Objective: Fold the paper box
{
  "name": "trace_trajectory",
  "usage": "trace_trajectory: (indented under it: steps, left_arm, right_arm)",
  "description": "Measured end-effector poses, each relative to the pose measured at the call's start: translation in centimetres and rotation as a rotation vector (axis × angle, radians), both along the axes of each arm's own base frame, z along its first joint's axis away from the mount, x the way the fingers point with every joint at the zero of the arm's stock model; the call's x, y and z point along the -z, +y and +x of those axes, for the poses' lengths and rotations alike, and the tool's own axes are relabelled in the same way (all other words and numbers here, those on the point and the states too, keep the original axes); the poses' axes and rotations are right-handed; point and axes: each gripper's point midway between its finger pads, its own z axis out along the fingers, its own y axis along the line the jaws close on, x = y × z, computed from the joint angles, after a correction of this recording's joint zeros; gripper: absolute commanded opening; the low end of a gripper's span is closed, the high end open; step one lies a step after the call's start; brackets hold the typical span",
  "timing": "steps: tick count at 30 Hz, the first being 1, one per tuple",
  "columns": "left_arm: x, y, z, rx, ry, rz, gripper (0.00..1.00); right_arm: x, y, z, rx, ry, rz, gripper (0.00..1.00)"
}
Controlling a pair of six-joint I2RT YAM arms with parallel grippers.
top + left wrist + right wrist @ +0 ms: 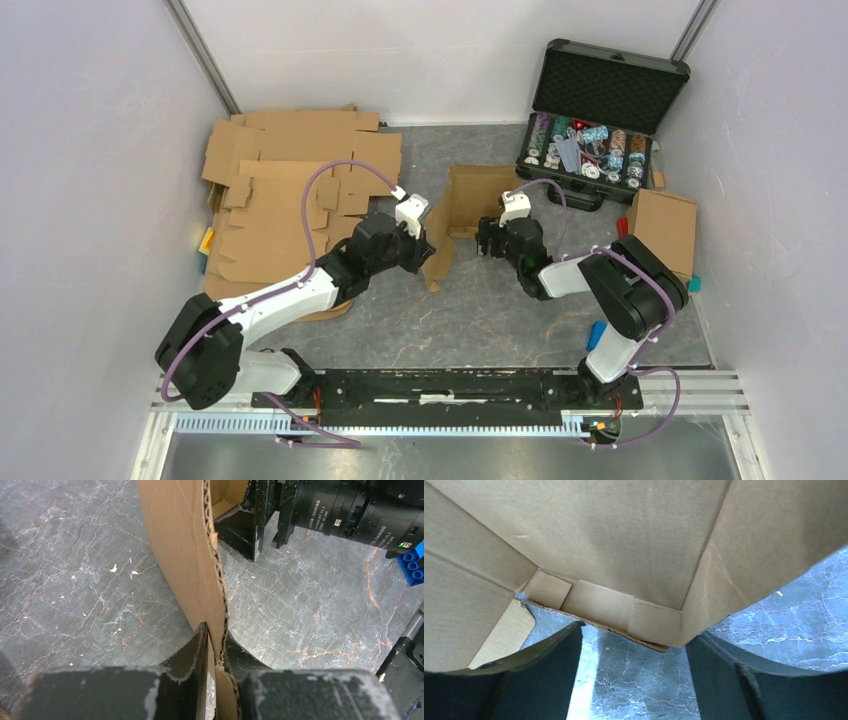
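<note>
The brown paper box (pixel 468 205) stands half-formed in the middle of the table, with its walls raised and its flaps loose. My left gripper (pixel 424 250) is shut on the box's left wall. In the left wrist view the corrugated edge (pixel 212 580) runs down between the two black fingers (pixel 192 655). My right gripper (pixel 488 238) is at the box's right side and open. In the right wrist view the box's inner panels (pixel 624 545) fill the top. Its lower folded edge (pixel 624 625) lies just ahead of my open right gripper (pixel 634 637), with bare table between the fingers.
A pile of flat cardboard blanks (pixel 290 185) lies at the back left. An open black case of poker chips (pixel 595 135) stands at the back right. A finished cardboard box (pixel 663 228) sits at the right, with small blue pieces (pixel 597 333) near the right arm.
</note>
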Motion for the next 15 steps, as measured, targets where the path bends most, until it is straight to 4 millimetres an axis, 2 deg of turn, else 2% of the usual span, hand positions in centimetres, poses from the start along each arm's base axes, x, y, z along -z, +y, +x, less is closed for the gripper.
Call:
trace_trajectory:
  steps: [5, 10, 15]
  left_arm:
    - [0.1, 0.1, -0.1, 0.000, 0.005, 0.005, 0.17]
    - [0.2, 0.1, -0.1, 0.000, 0.006, 0.005, 0.17]
    - [0.1, 0.1, -0.1, 0.000, 0.005, 0.005, 0.17]
  right_arm:
    - [-0.5, 0.1, -0.4, -0.033, -0.015, 0.027, 0.91]
    - [-1.1, 0.4, -0.7, -0.063, -0.035, 0.051, 0.81]
    - [-1.1, 0.4, -0.7, -0.080, -0.035, 0.049, 0.91]
